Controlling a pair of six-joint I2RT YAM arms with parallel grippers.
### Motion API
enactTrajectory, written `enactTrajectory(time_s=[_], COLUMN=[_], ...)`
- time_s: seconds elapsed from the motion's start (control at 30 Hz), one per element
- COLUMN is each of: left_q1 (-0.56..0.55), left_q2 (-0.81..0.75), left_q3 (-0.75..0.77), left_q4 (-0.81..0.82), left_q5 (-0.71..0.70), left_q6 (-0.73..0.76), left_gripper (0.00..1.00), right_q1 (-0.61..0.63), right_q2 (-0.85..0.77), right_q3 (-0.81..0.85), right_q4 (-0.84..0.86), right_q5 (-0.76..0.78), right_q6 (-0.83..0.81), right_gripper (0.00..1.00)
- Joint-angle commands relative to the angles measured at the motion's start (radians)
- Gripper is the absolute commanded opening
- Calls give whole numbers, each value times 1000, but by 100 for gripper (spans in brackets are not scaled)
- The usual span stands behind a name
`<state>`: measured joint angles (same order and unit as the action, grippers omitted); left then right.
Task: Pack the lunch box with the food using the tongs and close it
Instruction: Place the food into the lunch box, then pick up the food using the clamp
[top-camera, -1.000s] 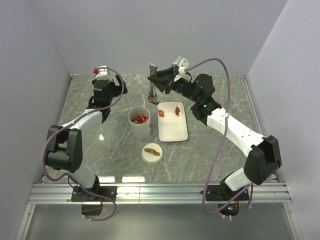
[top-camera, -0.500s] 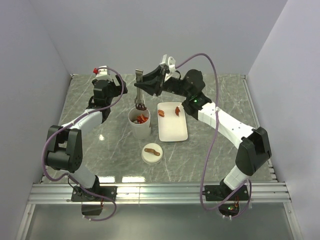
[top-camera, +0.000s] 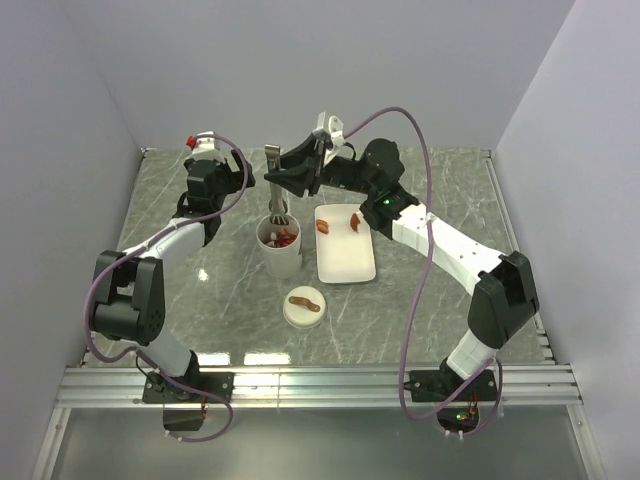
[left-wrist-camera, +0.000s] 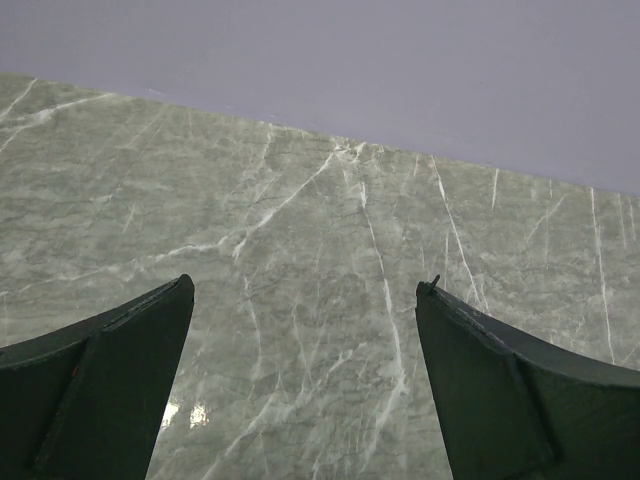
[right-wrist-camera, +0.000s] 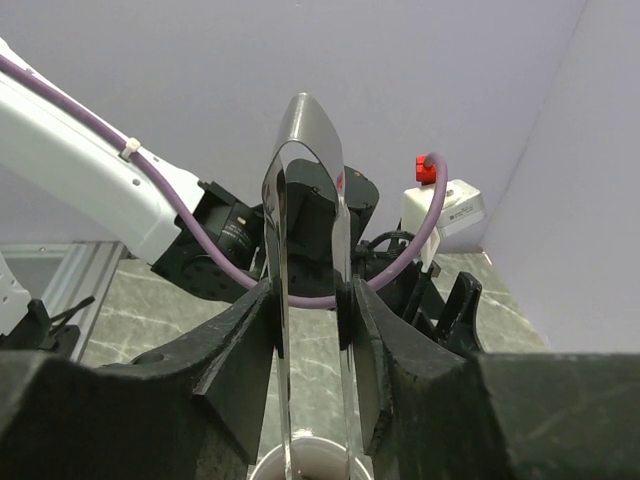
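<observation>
On the grey marble table (top-camera: 200, 265), in the middle of the top view, the right gripper (right-wrist-camera: 312, 320) clamps the tongs (right-wrist-camera: 303, 115) upright, their tips down in the lunch box (top-camera: 281, 258), probably to pick up food (top-camera: 288, 237) there, while the left gripper (left-wrist-camera: 305, 290), at upper left, hangs wide open and idle.

Bright, even light is thrown from overhead. Soft, short shadows are cast on the grey-green marbled table (top-camera: 225, 310), with pale glare near its front edge. Sheen is caught on the slim grey metal tongs (right-wrist-camera: 305, 125); close foregrounds are slightly blurred.
</observation>
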<state>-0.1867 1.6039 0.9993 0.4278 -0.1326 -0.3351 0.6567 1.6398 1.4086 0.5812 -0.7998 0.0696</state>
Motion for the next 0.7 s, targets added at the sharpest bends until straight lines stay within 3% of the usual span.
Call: enactTrajectory(time_s=[0.0, 0.17, 0.43, 0.67], left_q1=[4, 4, 4, 4], left_q2=[1, -1, -5, -6], left_q3=[36, 36, 32, 28], left_q4=[25, 25, 29, 31], left_q5=[-2, -2, -7, -9], left_q6=[-1, -1, -1, -2], left_gripper=[99, 99, 99, 99], right_q1=[8, 9, 4, -34], right_q2=[-9, -18, -158, -265], right_q3=[58, 49, -118, -273], right_q4=[37, 45, 55, 100], right_q5=[5, 20, 229, 407], right_q6=[-4, -10, -122, -106], right_gripper=[42, 42, 40, 40])
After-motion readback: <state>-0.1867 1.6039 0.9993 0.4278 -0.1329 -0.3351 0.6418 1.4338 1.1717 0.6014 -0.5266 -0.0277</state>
